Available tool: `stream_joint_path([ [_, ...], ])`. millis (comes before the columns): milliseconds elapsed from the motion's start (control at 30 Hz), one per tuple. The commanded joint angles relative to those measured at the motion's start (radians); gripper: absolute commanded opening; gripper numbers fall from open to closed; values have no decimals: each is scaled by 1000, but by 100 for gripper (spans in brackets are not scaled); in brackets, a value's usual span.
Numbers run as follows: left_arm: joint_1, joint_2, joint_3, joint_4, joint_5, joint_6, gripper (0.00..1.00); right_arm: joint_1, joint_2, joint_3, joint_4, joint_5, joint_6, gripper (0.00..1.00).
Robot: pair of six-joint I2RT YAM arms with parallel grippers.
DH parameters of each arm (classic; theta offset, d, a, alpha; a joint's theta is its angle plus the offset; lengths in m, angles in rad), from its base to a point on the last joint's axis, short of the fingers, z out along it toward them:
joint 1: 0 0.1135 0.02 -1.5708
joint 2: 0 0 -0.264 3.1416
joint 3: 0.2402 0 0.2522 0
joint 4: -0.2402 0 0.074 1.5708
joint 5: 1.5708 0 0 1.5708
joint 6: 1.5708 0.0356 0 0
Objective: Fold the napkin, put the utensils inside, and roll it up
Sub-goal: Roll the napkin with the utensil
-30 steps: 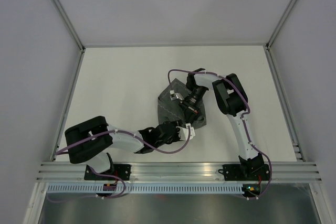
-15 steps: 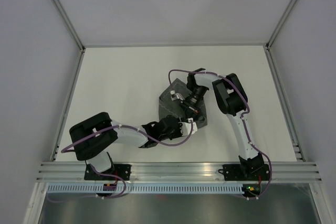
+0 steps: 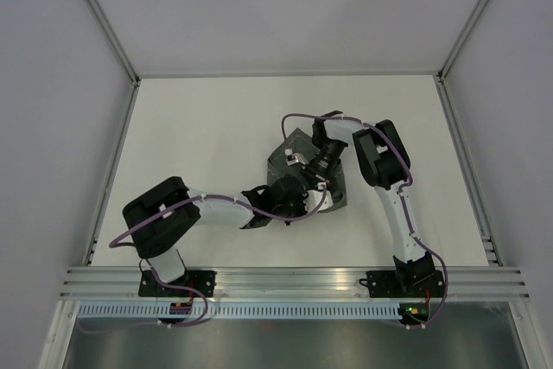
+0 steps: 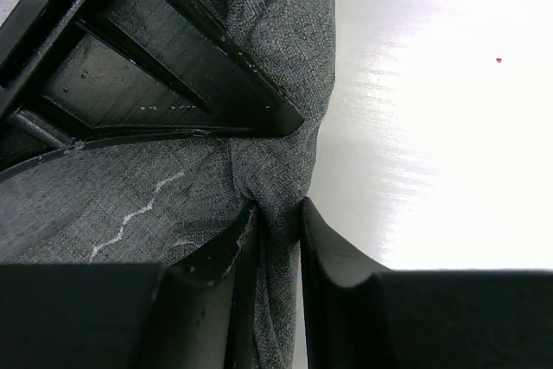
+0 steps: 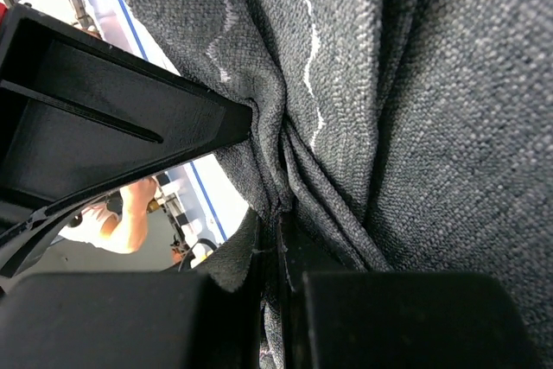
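The napkin [image 3: 278, 168] is a dark grey cloth, crumpled in the middle of the white table [image 3: 199, 144]. My right gripper [image 3: 313, 181] is shut on a bunched fold of it; the right wrist view shows napkin [image 5: 432, 127] squeezed between the right gripper [image 5: 278, 231] fingers, with the pale stitched line running up. My left gripper [image 3: 302, 195] meets the cloth from the near left. In the left wrist view the left gripper [image 4: 276, 232] pinches a gathered ridge of napkin [image 4: 285, 23] at the cloth's edge. The two grippers almost touch. No utensils are in view.
An aluminium rail [image 3: 294, 283] runs along the near edge, where both arm bases sit. Grey walls and frame posts [image 3: 112, 49] close in the sides and back. A tiny red speck [image 4: 498, 60] lies on the bare table right of the cloth.
My left arm has reached forward and right to the napkin's near edge, and its jaws have narrowed onto the fold. The right gripper has kept its hold, shifting slightly right.
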Motion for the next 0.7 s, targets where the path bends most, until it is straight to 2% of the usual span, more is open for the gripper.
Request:
stream_joint_path([
  [0,43,74,50,-140,117,-90,2,8,45,-16,255,195,-103,1],
  [67,61,88,89,-215,180,-113,2,5,26,-16,252,187,-108,1],
  [133,86,111,138,-269,215,-122,2,0,0,-19,267,174,-93,7],
  [233,114,131,167,-312,283,-144,2,-11,-50,-27,282,154,-82,22],
  [267,126,134,170,-321,313,-150,2,-20,-67,-33,289,147,-77,31],
  [400,149,142,173,-320,367,-171,2,-47,-144,-32,322,111,-27,48],
  [467,158,153,178,-326,392,-176,2,-67,-175,-18,322,86,-4,53],
  [667,181,177,186,-332,450,-182,2,-132,-250,-7,374,40,105,56],
])
